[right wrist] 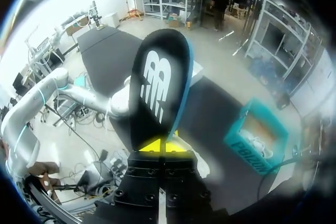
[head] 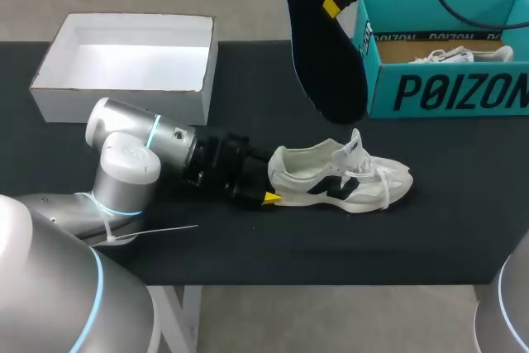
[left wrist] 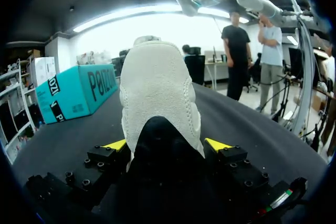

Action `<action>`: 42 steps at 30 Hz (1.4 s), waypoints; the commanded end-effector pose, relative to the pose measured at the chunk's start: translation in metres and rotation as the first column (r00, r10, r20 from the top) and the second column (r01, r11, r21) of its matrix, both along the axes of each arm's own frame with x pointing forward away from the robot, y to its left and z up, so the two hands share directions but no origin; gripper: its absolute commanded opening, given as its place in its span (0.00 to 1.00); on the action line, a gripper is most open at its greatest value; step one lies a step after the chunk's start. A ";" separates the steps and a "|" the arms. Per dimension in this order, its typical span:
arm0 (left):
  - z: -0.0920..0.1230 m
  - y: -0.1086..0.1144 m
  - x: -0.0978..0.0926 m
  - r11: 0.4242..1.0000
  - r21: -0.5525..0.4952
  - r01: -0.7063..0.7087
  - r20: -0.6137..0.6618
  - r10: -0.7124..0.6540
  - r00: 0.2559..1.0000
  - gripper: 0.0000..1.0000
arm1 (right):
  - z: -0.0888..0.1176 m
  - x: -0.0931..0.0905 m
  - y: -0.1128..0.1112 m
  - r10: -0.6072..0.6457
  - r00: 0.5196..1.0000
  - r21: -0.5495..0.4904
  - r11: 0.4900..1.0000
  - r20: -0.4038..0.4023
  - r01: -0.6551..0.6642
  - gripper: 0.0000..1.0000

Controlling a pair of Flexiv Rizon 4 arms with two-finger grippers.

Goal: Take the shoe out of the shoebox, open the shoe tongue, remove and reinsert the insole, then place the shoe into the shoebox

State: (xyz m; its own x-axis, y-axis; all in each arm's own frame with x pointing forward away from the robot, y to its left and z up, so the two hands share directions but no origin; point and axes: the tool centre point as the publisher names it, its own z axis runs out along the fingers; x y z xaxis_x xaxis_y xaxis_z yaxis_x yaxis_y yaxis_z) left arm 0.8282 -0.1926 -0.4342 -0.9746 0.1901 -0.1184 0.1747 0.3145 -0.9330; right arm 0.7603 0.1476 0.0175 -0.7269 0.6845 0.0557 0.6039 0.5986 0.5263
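Left end effector [left wrist: 167, 144] sits low, fingers clamped; right end effector [right wrist: 160, 145] hangs raised, clamped.

Head view: even light from overhead. The white box [head: 124, 55] is almost washed out inside, while the black counter [head: 248, 245] swallows shadows and sets the pale shoe [head: 339, 175] in strong contrast. Left wrist view: a ceiling light strip [left wrist: 131, 13] flares white behind the shoe, and the left claw [left wrist: 166, 144] sits in deep shade. Right wrist view: glare bleaches the room beside the dark insole [right wrist: 160, 87]; edges smear and bend.
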 end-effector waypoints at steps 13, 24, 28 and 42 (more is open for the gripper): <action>0.025 0.030 -0.003 0.985 0.159 -0.067 0.138 0.045 0.989 1.00 | 0.000 0.002 0.001 0.000 1.000 -0.001 1.000 -0.002 0.000 0.00; 0.045 0.066 0.003 0.847 0.529 -0.052 0.168 -0.044 0.985 1.00 | 0.000 0.002 0.001 0.000 1.000 -0.001 1.000 -0.002 0.000 0.00; 0.060 0.064 0.001 0.784 0.620 -0.032 0.164 -0.090 0.982 1.00 | 0.000 0.002 0.001 0.000 1.000 -0.001 1.000 -0.002 0.000 0.00; 0.081 0.054 0.007 0.688 0.725 -0.039 0.171 -0.125 0.977 1.00 | 0.000 0.002 0.001 0.000 1.000 -0.001 1.000 -0.002 0.000 0.00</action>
State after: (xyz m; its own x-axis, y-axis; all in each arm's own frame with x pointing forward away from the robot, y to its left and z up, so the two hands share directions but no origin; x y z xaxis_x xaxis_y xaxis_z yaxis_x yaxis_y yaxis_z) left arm 0.8330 -0.1359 -0.3566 -0.9356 0.3288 -0.1288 0.3479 0.7952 -0.4966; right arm 0.7605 0.1471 0.0168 -0.7272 0.6841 0.0559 0.6032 0.5982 0.5276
